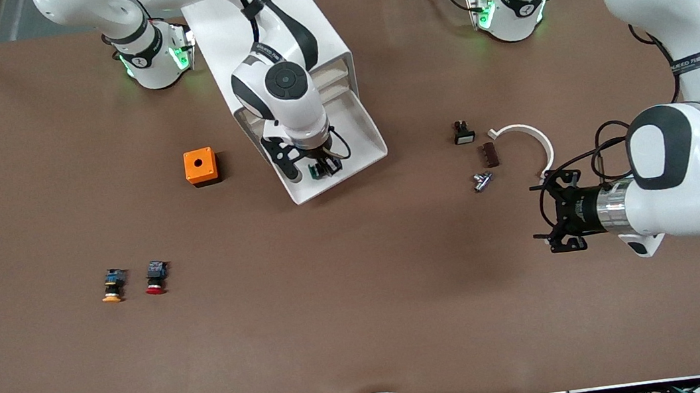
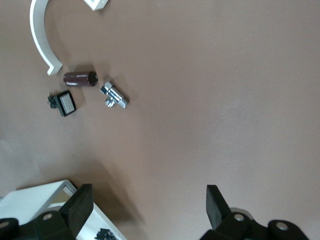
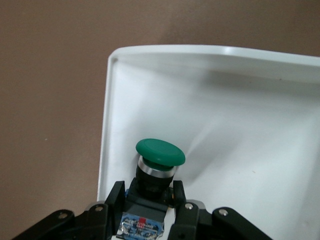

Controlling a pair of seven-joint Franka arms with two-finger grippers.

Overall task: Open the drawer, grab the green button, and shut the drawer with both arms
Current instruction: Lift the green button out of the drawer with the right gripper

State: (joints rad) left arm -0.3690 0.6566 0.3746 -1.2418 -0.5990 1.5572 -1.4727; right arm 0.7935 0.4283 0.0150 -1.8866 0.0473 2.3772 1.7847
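In the front view the right arm (image 1: 284,91) covers much of the cabinet (image 1: 331,45) and part of the open drawer (image 1: 362,135); the button (image 1: 320,169) shows only as a dark speck under the right tool (image 1: 313,167). In the right wrist view the picture's edge cuts off the button's (image 3: 155,170) blue block and the drawer's (image 3: 225,110) walls. In the left wrist view the left tool's (image 2: 147,210) fingers (image 2: 80,205) are cut off at the edge.

From high across the worktop (image 1: 366,328) the front camera faces both bases, while each wrist camera looks steeply down, both catching the open drawer (image 3: 225,115).
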